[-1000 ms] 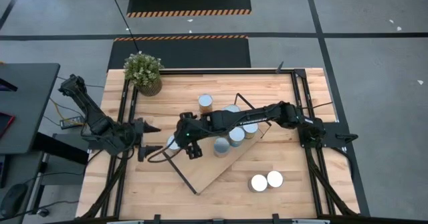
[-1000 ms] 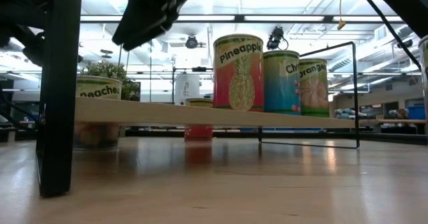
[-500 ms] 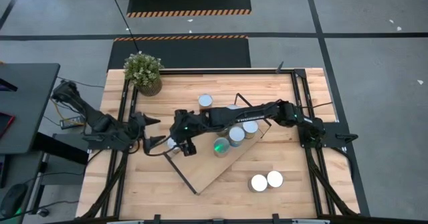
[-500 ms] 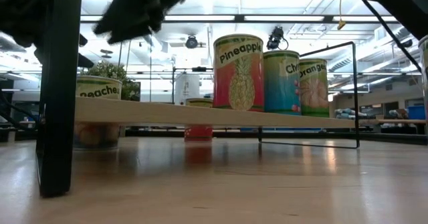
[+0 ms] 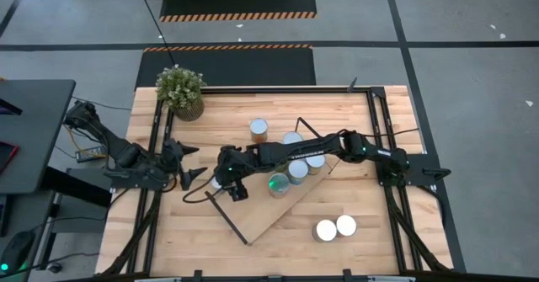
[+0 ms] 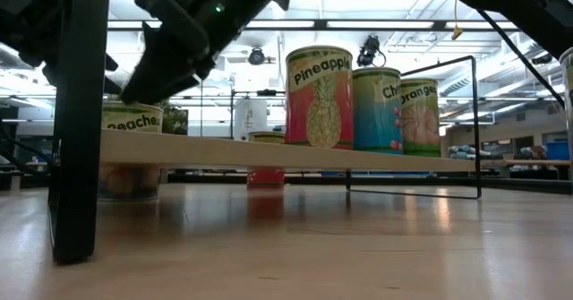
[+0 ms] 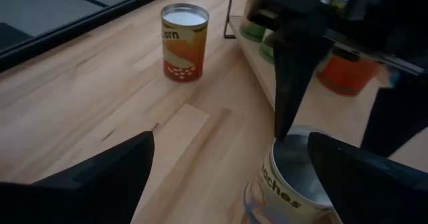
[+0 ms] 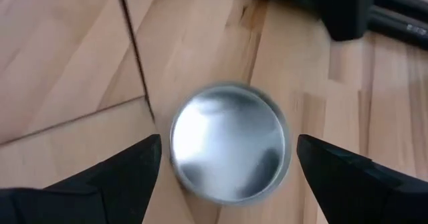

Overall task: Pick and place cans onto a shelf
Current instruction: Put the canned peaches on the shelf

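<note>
arms: two dark jointed limbs showing matte black in the high view | left gripper (image 5: 192,166): black tapered fingers, frame centre-left | right gripper (image 5: 227,184): black, small green light glowing on the wrist | cabling: thin black cables trailing near the left arm, frame left | right wrist view: fingers showing as dark wedges at the bottom corners

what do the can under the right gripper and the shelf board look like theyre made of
The can looks like metal: its round top is silvery and shows soft reflections. Its side carries a printed label, probably paper or printed tin. The shelf board looks like light wood with a pale matte edge; its end frames are thin black wire, likely painted metal.
</note>
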You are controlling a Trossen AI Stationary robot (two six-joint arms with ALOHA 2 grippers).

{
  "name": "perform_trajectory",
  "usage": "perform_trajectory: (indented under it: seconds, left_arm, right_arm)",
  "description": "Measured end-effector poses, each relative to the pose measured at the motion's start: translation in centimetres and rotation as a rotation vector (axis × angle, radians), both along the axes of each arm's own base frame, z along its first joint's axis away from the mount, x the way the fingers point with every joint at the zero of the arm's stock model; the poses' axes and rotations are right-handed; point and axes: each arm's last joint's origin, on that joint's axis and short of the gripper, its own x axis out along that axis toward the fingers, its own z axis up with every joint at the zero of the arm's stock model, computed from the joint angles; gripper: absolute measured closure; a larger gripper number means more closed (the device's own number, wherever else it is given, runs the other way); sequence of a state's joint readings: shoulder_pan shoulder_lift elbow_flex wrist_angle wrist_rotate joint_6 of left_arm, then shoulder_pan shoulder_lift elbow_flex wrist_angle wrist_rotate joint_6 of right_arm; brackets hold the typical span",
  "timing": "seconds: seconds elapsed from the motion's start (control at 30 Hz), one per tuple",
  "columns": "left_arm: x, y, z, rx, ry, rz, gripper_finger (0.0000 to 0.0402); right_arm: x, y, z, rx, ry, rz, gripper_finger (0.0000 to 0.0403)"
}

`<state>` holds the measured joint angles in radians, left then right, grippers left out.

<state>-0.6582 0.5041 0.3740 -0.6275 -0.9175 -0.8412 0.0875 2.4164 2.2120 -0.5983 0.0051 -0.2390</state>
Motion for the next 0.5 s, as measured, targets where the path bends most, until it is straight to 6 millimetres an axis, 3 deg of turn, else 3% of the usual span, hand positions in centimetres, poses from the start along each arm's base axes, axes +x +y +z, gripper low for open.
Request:
perform_trajectory:
  seconds: [0.23, 0.5]
  left_arm:
    - [-0.4, 0.2, -0.6, -0.087, 0.028, 0.043, 0.0002]
    - [-0.4, 0.2, -0.8, -0.111, 0.035, 0.070, 0.0002]
  right_arm:
    - [0.3, 0.0, -1.2, -0.006, 0.014, -0.004, 0.0032]
    - [0.3, 0.0, -1.0, 0.001, 0.008, 0.000, 0.0023]
